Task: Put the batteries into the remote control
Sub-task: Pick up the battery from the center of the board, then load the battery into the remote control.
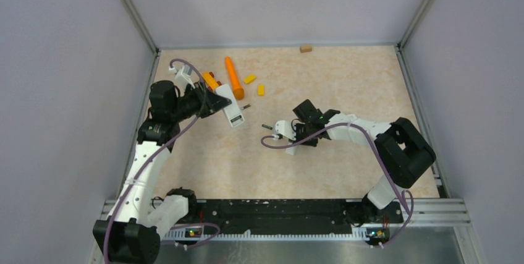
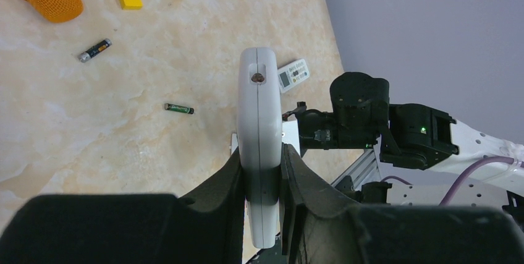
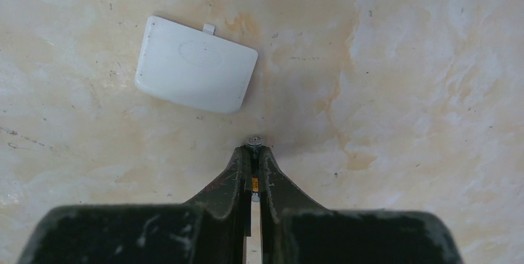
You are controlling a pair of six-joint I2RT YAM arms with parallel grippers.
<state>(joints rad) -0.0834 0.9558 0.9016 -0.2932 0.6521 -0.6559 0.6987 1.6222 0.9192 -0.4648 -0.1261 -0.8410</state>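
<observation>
One battery (image 3: 254, 142) pinched end-on in the right gripper's (image 3: 254, 151) jaws, down at the table (image 3: 401, 91) by the loose cover (image 3: 194, 65). Two more (image 2: 179, 109) lying past the remote (image 2: 258, 109), itself clamped edge-up in the left gripper (image 2: 262, 156). Looks like the pick-up step. Next probably needs lifting it over and matching polarity to the bay.

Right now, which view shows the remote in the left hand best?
Top external: the remote shows broadside, most of its length visible, clamped by the left hand. Left wrist shows only its narrow edge. Right wrist misses it.
</observation>
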